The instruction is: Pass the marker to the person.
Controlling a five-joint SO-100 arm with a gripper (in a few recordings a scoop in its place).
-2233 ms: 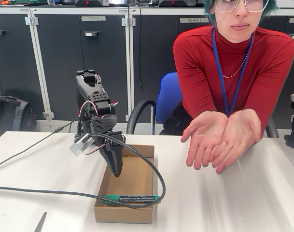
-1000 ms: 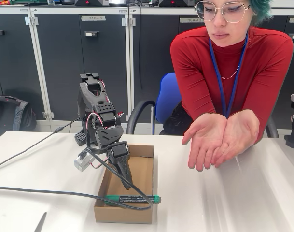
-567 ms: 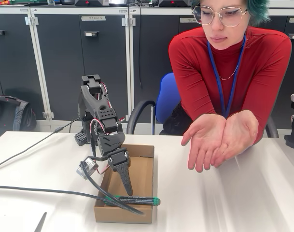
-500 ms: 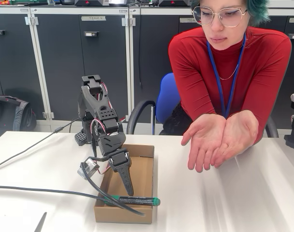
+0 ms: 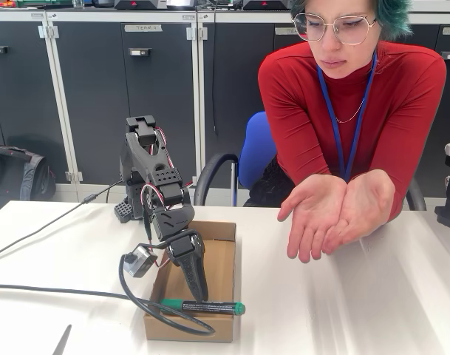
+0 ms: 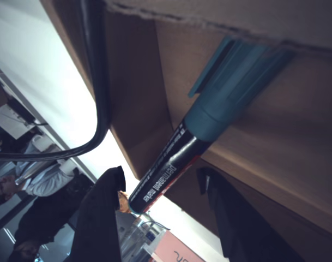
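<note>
Straddling the slim green-capped marker (image 6: 209,128), my black two-finger tool (image 5: 196,290) stands open, gripping nothing. It lies across the near end of the shallow cardboard box (image 5: 223,255) on the white bench (image 5: 343,310), long axis crosswise, directly below. The red-sleeved person's cupped hands (image 5: 335,213) wait rightward.

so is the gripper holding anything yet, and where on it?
Nothing held yet. The gripper is open, its fingers either side of the dark barrel end of the marker, which lies across the cardboard box. No closure visible.
</note>
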